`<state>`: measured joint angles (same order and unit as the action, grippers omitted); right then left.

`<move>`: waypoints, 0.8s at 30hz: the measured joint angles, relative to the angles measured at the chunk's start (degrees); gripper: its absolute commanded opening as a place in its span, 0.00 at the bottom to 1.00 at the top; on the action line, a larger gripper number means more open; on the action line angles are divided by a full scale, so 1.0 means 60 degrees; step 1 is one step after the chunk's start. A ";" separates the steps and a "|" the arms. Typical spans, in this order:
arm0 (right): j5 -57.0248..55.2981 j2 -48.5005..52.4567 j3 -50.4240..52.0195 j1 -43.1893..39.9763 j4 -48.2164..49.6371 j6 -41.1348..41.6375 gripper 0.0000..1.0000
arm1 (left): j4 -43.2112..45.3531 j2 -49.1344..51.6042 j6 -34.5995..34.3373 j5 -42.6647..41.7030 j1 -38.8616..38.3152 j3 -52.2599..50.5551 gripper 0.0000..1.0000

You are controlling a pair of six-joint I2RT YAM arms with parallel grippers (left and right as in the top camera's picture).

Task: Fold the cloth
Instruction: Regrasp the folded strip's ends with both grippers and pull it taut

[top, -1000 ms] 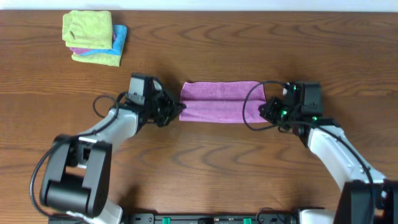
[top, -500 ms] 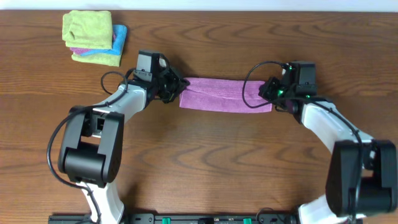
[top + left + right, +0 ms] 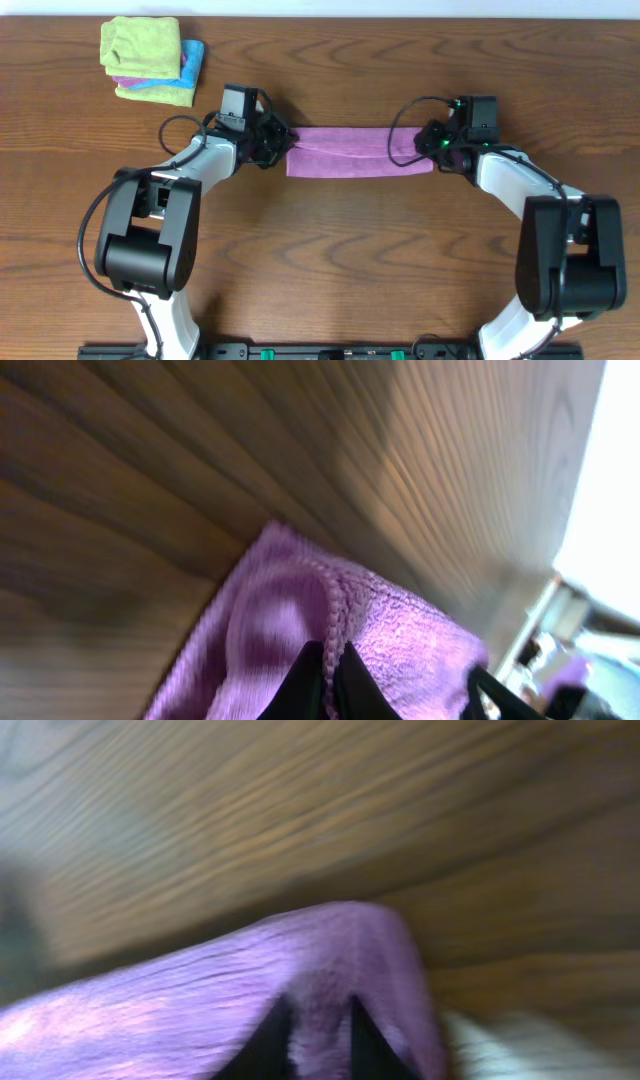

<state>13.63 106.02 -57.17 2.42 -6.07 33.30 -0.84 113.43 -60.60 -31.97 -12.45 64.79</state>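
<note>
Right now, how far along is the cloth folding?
Done: the purple cloth looks folded lengthwise into a narrow strip. In hand: the left hand still pinches one end; the right hand has opened. Left: probably letting go.

There are no words, numbers, labels or signs to read anywhere, not on the purple cloth (image 3: 355, 152), the pile of cloths (image 3: 150, 60) or the table (image 3: 340, 270).

purple cloth (image 3: 352, 151), folded strip, seemingly doubled
</note>
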 measured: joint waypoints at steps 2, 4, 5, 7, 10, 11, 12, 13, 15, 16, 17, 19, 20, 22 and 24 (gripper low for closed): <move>-0.0255 0.0000 -0.0004 -0.0036 -0.0036 -0.0051 0.54 | -0.0018 0.0000 0.0073 0.0149 0.0069 0.0000 0.17; -0.0390 0.0000 -0.0007 -0.0040 -0.0124 -0.0076 0.57 | -0.0029 0.0000 0.0138 0.0200 0.0117 0.0000 0.25; -0.0426 0.0000 -0.0011 -0.0040 -0.0219 -0.0109 0.58 | -0.0036 0.0000 0.0131 0.0200 0.0135 0.0000 0.32; -0.0466 0.0000 -0.0015 -0.0040 -0.0350 -0.0109 0.57 | -0.0033 0.0000 0.0168 0.0182 0.0149 0.0000 0.41; -0.0433 0.0000 -0.0015 -0.0040 -0.0590 -0.0106 0.56 | -0.0033 0.0000 0.0182 0.0029 0.0233 0.0000 0.48; -0.0415 0.0000 -0.0018 -0.0040 -0.0634 -0.0106 0.55 | -0.0029 0.0000 0.0178 -0.0076 0.0295 0.0000 0.49; -0.0386 0.0000 -0.0018 -0.0040 -0.0685 -0.0106 0.55 | -0.0040 0.0000 0.0178 -0.0168 0.0372 0.0000 0.50; -0.0350 -0.0007 -0.0018 -0.0040 -0.0750 -0.0106 0.54 | -0.0040 -0.0007 0.0204 -0.0251 0.0455 0.0000 0.50; -0.0313 -0.0080 -0.0018 -0.0040 -0.0918 -0.0106 0.53 | -0.0062 -0.0051 0.0299 -0.0375 0.0605 0.0000 0.51; -0.0302 -0.0175 -0.0018 -0.0040 -0.1016 -0.0106 0.53 | -0.0098 -0.0113 0.0353 -0.0404 0.0667 0.0000 0.52; -0.0291 -0.0280 -0.0018 -0.0040 -0.1089 -0.0106 0.54 | -0.0131 -0.0193 0.0397 -0.0426 0.0721 0.0000 0.53; -0.0251 -0.0605 -0.0018 -0.0040 -0.1304 -0.0106 0.54 | -0.0215 -0.0426 0.0441 -0.0433 0.0801 0.0000 0.53; -0.0204 -0.0823 -0.0018 -0.0040 -0.1457 -0.0106 0.54 | -0.0266 -0.0590 0.0459 -0.0459 0.0827 0.0000 0.50; -0.0124 -0.1147 -0.0018 -0.0040 -0.1774 -0.0102 0.56 | -0.0291 -0.0925 0.0484 -0.0583 0.0845 0.0000 0.38; -0.0044 -0.1453 -0.0018 -0.0040 -0.2113 -0.0102 0.58 | -0.0284 -0.1209 0.0441 -0.0710 0.0809 0.0007 0.16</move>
<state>13.37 97.30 -57.28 2.17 -18.74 32.69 -2.55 106.17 -57.95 -36.23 -7.60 64.84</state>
